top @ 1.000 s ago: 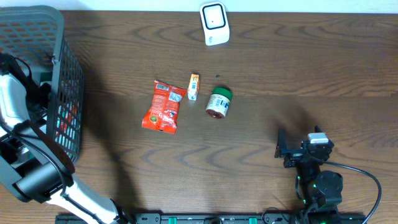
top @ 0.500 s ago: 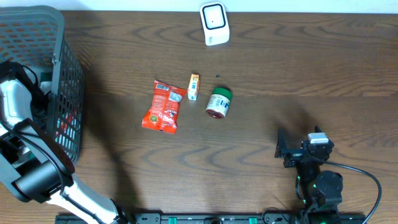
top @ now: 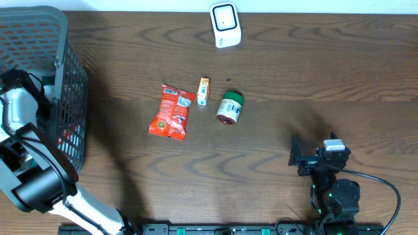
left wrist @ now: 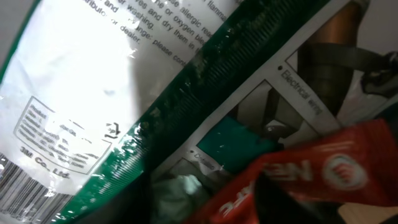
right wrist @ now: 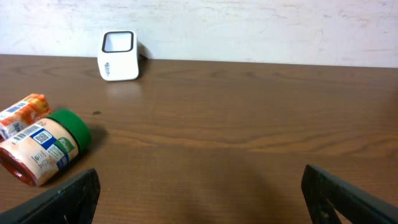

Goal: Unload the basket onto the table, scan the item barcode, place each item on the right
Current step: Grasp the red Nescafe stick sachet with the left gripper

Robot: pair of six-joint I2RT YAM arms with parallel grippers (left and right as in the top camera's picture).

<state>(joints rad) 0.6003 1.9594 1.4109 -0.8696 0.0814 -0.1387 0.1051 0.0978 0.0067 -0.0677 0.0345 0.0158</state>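
We work on a dark wood-grain desk (top: 326, 78) that ends at a plain white wall (right wrist: 249, 25).

Counted inventory:
- One white scanner (top: 225, 25), at the far edge by the wall, mid-desk.
- One dark mesh basket (top: 68, 85), at the left end of the desk.
- Three loose items lying close together near the centre: one red pouch (top: 172, 112), one small orange-and-white box (top: 203, 91), one green-lidded jar (top: 229, 108).
- Two packs that we can make out in the left wrist view: one green-and-white pack (left wrist: 81, 81) and one red pack (left wrist: 323, 168).

Orientation:
- The pouch and the box both have their long axes running far to near, tilted slightly.
- The jar lies on its side, lid toward the far edge and base toward the near edge.
- The green-and-white pack fills the left wrist view. Its green band runs diagonally from lower left to upper right, and a barcode (left wrist: 18, 186) sits at the lower left corner. The red pack lies lower right of it.

Arms:
- The left arm (top: 14, 111) reaches down into the basket. The left pincer is half open and closing.
- The right pincer (right wrist: 200, 180) hangs low over the near right part of the desk, fingers wide apart and holding nothing, facing the jar and the scanner.
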